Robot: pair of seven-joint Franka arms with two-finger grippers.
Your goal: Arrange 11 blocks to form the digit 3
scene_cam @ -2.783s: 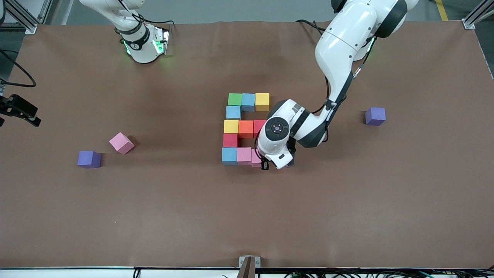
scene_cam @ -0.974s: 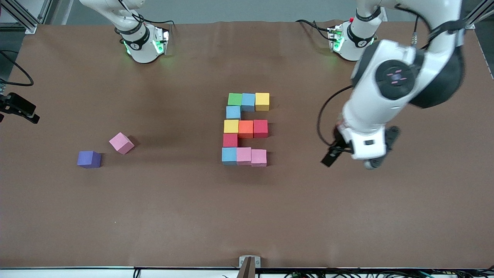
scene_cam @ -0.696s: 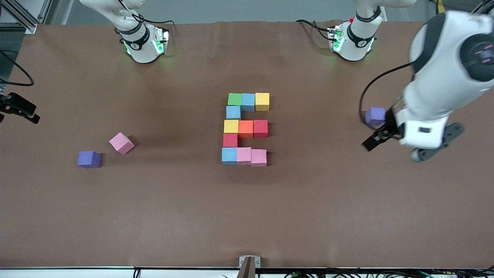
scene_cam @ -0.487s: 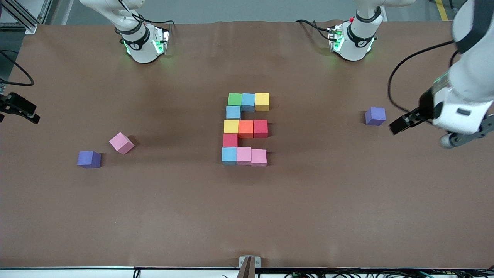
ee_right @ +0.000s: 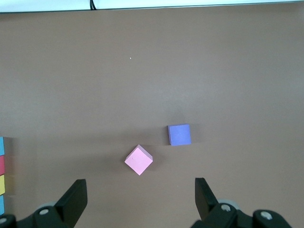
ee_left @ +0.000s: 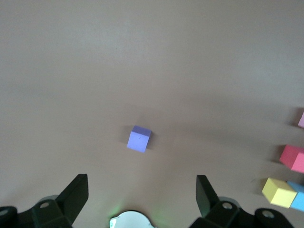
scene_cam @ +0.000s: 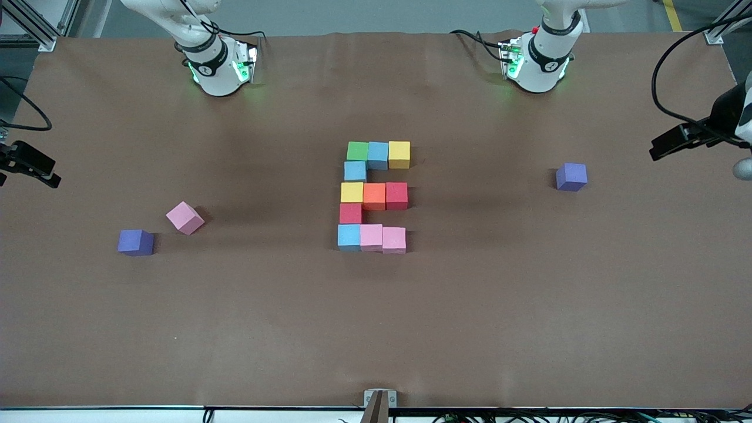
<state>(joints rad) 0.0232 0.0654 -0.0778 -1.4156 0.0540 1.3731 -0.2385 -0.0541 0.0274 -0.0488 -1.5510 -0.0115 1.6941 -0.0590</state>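
Note:
Eleven blocks lie together mid-table in three rows joined by single cubes: green (scene_cam: pixel 357 151), light blue (scene_cam: pixel 378 155) and yellow (scene_cam: pixel 399 154) nearest the bases, then yellow, orange (scene_cam: pixel 374 196) and red (scene_cam: pixel 396 195), then light blue, pink and pink (scene_cam: pixel 393 239) nearest the front camera. My left gripper (ee_left: pixel 141 190) hangs open and empty high over the left arm's end of the table; one finger (scene_cam: pixel 675 140) shows at the front view's edge. The right gripper (ee_right: pixel 141 192) waits open, high over a loose pink cube (ee_right: pixel 138 160).
The loose pink cube (scene_cam: pixel 184 218) and a purple cube (scene_cam: pixel 135 242) sit toward the right arm's end. Another purple cube (scene_cam: pixel 571 177) sits toward the left arm's end, also seen as the purple cube (ee_left: pixel 139 139) in the left wrist view. Brown table (scene_cam: pixel 376 329).
The left arm let go of the pink block at the figure's near corner, then rose and swung away toward its own end of the table. The right arm stayed still.

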